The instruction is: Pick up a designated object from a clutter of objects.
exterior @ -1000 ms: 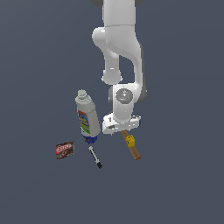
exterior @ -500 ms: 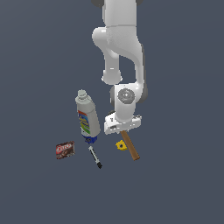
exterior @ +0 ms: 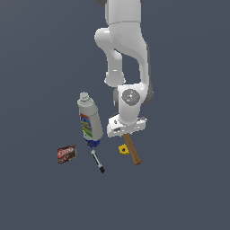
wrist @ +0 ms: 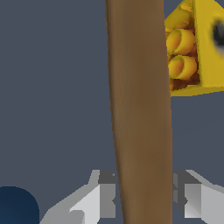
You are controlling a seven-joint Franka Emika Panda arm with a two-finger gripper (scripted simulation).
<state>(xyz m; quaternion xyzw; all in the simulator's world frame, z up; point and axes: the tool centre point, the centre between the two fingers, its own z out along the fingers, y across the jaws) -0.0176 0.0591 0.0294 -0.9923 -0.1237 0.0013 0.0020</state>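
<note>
Between my two grey fingers [wrist: 103,197] runs the long brown wooden handle of the claw hammer [wrist: 140,109]; both pads press against its sides, so my gripper [wrist: 142,197] is closed onto it and open no wider than the handle. From the exterior view, the handle [exterior: 132,149] slants out below my white wrist, while the hammer's head is hidden behind my hand. Just beside the handle sits the small yellow block [exterior: 124,149], its studded hollow face showing close in the wrist view. Toward the exterior view's left lie the white labelled bottle [exterior: 89,118], blue at its base, the thin black-and-white marker [exterior: 97,161] and the small red-brown box [exterior: 66,154].
</note>
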